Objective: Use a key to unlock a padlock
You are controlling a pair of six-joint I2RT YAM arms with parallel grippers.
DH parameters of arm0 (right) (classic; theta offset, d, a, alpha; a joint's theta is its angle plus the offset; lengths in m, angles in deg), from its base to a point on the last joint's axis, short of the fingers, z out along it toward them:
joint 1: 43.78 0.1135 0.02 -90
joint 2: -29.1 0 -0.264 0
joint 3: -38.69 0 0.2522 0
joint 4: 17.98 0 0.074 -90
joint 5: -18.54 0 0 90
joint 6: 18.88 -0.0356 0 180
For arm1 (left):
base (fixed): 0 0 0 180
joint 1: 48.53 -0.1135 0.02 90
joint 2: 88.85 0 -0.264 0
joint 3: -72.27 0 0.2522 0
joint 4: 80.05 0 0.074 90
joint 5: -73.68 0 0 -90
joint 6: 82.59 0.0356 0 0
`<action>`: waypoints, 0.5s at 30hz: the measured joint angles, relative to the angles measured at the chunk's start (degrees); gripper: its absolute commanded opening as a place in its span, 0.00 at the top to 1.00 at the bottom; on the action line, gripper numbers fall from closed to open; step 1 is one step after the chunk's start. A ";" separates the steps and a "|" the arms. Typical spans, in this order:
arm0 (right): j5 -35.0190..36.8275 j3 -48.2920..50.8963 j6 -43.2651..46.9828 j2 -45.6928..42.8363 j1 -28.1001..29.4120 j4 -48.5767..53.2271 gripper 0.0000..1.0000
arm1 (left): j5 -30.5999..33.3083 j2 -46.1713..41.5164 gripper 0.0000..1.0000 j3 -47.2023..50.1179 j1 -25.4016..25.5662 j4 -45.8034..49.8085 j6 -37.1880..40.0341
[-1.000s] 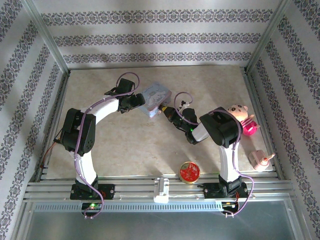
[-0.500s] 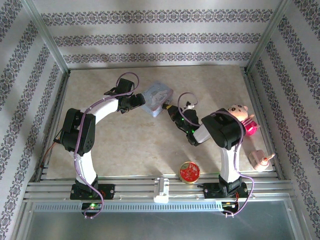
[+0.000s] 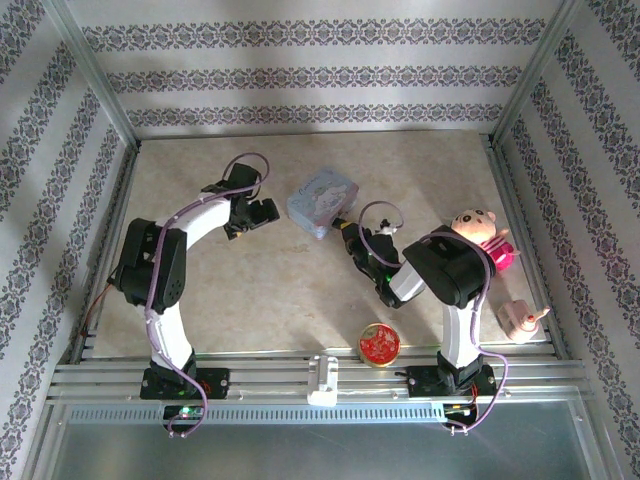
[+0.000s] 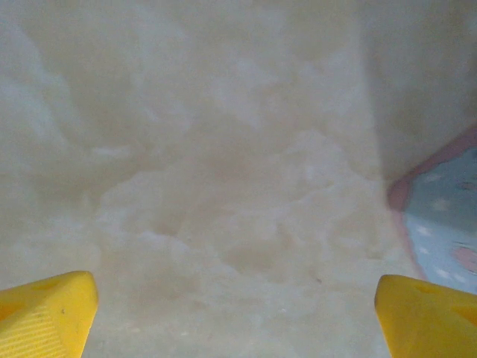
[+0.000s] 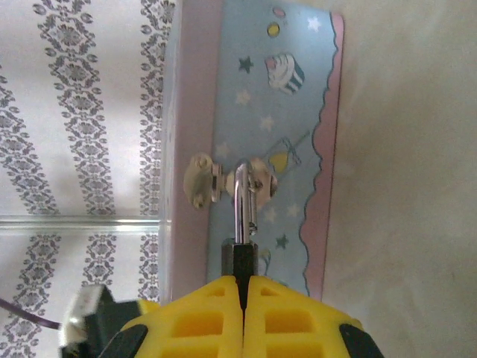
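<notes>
The padlock point(image 5: 242, 257) has a dark body and a silvery shackle hooked through the hasp of a pastel blue-and-pink tin point(image 5: 261, 134). My right gripper point(image 5: 244, 287) is shut on the padlock's body, right against the tin's front. From above, the tin point(image 3: 322, 200) lies mid-table with the right gripper point(image 3: 345, 228) at its near right corner. My left gripper point(image 3: 268, 210) stands open a little left of the tin, apart from it. In the left wrist view its yellow fingers point(image 4: 45, 313) sit wide over bare table, with the tin's edge point(image 4: 443, 216) at the right. The key is out of view.
A round red-and-gold tin point(image 3: 379, 343) lies near the front rail. A pink doll toy point(image 3: 480, 235) and a small white-and-pink toy point(image 3: 522, 318) sit at the right. Patterned walls and metal posts enclose the table point(image 3: 250, 290).
My left gripper has opened wider, let go of the pastel tin and drawn back to the left. The right gripper stays shut on the padlock and the tin has shifted slightly.
</notes>
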 measured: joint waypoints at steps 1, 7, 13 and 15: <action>0.00 0.39 -0.02 -0.31 0.28 -0.09 1.00 | 0.13 -1.49 0.01 -0.02 0.00 0.11 -0.04; 0.02 2.49 0.02 -1.64 2.03 -0.37 1.00 | 0.76 -8.20 0.01 -2.62 0.76 0.13 0.24; 0.37 5.44 0.00 -1.66 4.48 -0.57 1.00 | 3.69 -3.96 0.01 -8.37 6.10 2.01 3.37; 0.35 6.05 -0.02 -1.70 5.07 -0.55 1.00 | 5.20 -0.90 0.01 -11.13 8.72 3.54 5.22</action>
